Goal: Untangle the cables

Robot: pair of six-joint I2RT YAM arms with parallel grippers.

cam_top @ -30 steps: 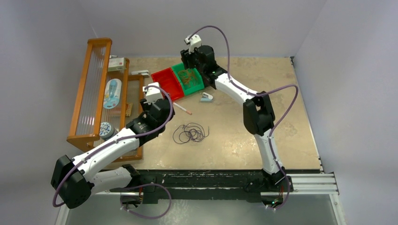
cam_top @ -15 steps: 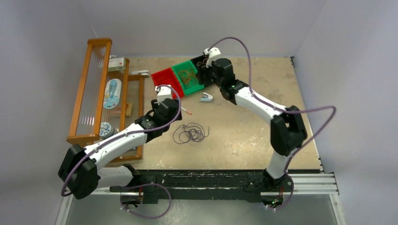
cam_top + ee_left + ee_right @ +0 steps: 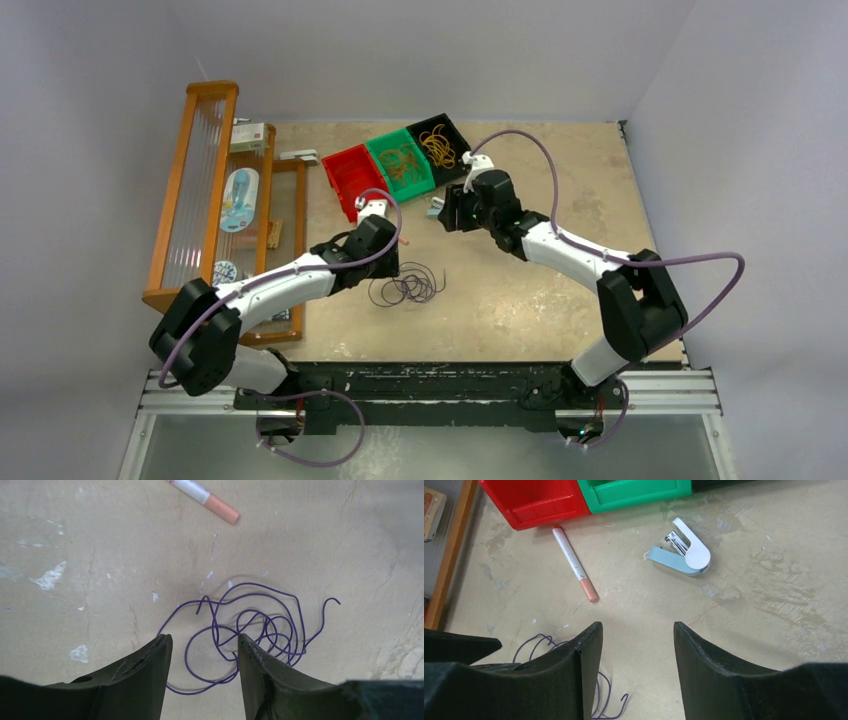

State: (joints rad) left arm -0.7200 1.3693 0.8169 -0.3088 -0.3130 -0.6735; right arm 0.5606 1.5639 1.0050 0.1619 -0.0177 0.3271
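Note:
A thin purple cable lies in a loose tangle of loops on the beige table. In the left wrist view the cable is just ahead of and below my left gripper, which is open and empty above its near loops. In the top view my left gripper is at the tangle's left edge. My right gripper is open and empty, above and to the right of the tangle. In the right wrist view my right gripper is over bare table, with cable loops behind its left finger.
A white pen with an orange cap lies just behind the cable. A blue and white stapler lies near the bins. Red, green and black bins stand at the back. A wooden rack runs along the left edge.
My right arm has swung from over the bins forward and down toward the table's middle. My left gripper has moved right to the cable's edge. The cable has not moved.

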